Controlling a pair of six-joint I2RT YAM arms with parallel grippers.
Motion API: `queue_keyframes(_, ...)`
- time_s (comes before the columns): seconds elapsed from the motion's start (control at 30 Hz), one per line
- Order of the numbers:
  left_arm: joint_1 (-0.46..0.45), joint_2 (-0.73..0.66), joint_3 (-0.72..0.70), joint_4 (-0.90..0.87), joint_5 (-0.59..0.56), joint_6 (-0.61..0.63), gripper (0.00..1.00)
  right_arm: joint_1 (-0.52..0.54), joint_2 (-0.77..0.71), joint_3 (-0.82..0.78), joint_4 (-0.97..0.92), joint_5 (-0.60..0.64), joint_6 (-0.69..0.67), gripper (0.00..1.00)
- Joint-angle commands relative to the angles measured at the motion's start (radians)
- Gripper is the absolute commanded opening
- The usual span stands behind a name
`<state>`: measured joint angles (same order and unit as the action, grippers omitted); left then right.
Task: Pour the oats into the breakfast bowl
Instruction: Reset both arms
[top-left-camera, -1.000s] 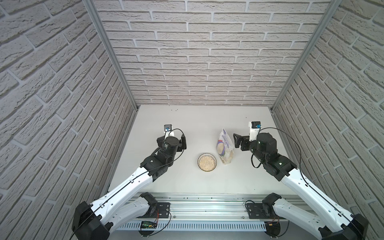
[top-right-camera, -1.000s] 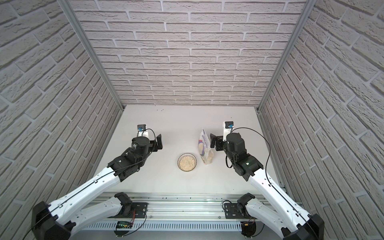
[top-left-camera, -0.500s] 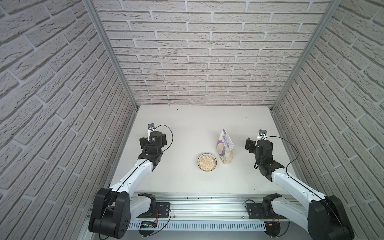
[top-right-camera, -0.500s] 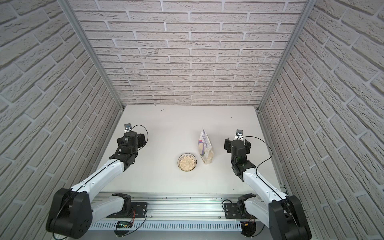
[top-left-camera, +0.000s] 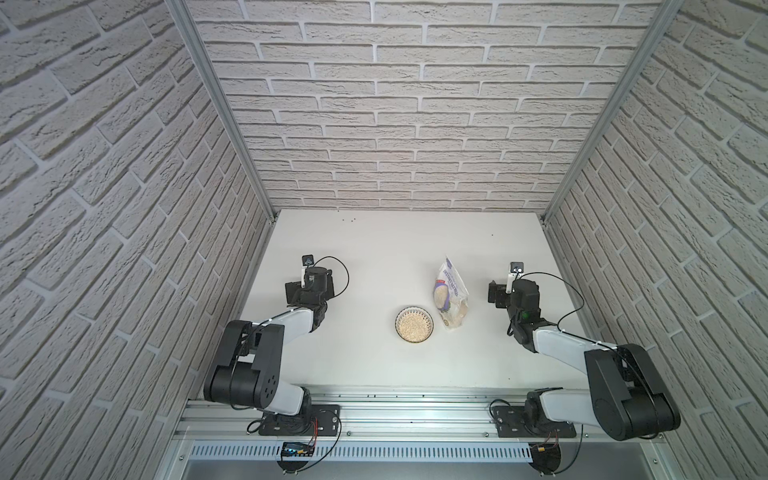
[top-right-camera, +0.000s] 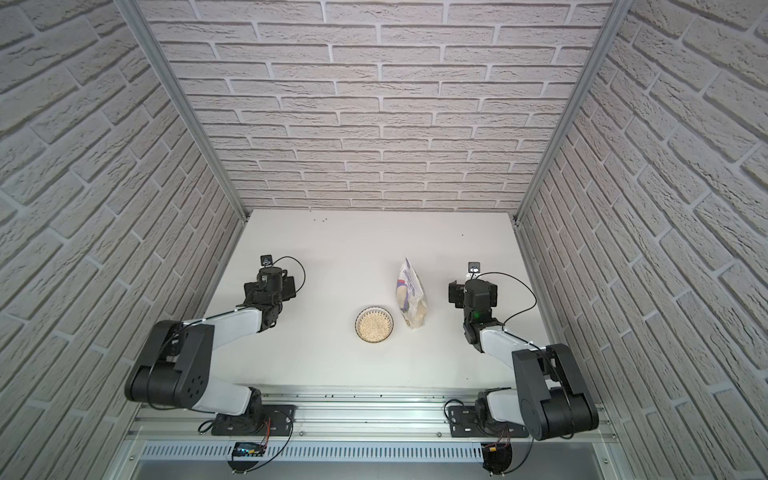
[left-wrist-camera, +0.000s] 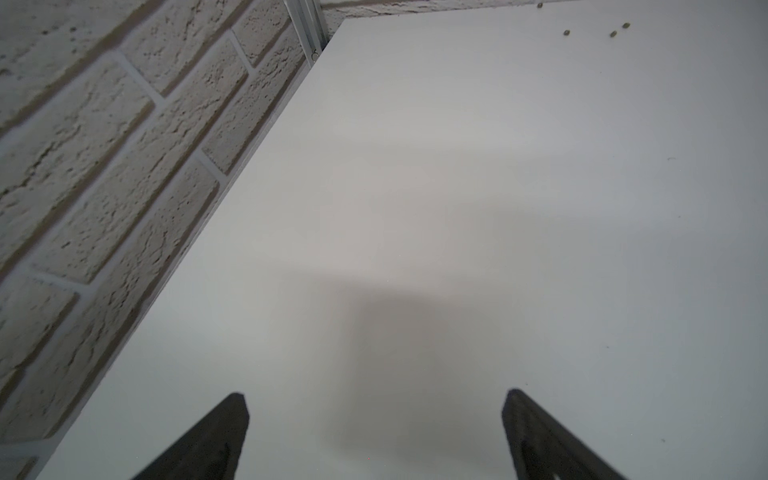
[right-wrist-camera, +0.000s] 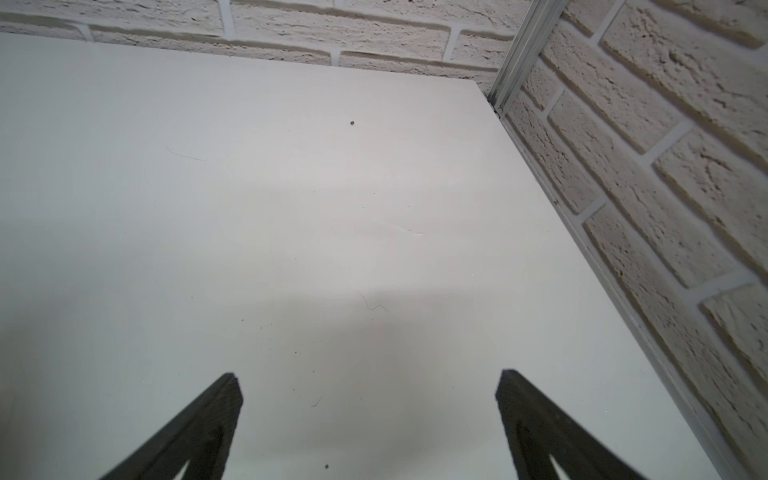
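Note:
The breakfast bowl (top-left-camera: 414, 324) (top-right-camera: 374, 325) sits mid-table, small and round with a dark rim, filled with pale oat flakes. Just to its right the oats bag (top-left-camera: 451, 297) (top-right-camera: 411, 297) stands upright on its own, clear and crinkly with white, purple and red print, flakes in its lower part. My left gripper (top-left-camera: 309, 289) (top-right-camera: 270, 286) (left-wrist-camera: 376, 399) is open over bare table near the left wall, far left of the bowl. My right gripper (top-left-camera: 513, 291) (top-right-camera: 472, 291) (right-wrist-camera: 370, 378) is open and empty, a short way right of the bag, not touching it. Neither wrist view shows the bowl or the bag.
Brick walls enclose the white table (top-left-camera: 374, 257) on three sides, with metal corner posts at the back. A few dark specks (left-wrist-camera: 613, 33) lie near the back edge. An aluminium rail (top-left-camera: 415, 415) carrying both arm bases runs along the front.
Both arms have drawn back toward the front rail and out to the sides, folding up. The right gripper has left the bag's side. Bowl and bag have not moved.

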<state>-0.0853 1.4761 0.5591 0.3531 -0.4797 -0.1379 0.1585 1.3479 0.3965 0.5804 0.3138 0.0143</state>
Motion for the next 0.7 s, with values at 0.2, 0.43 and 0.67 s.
queue_keyframes(0.2,0.119,-0.111,-0.135,0.263,0.219,-0.005,0.98,-0.090,0.145,-0.022,0.284,-0.173,0.027,0.99)
queue_keyframes(0.43,0.154,0.013,-0.138,0.417,0.313,0.056,0.98,-0.119,0.191,0.022,0.242,-0.255,0.030,0.99)
queue_keyframes(0.67,0.171,0.073,-0.172,0.529,0.390,0.069,0.98,-0.123,0.190,0.019,0.249,-0.257,0.033,0.99)
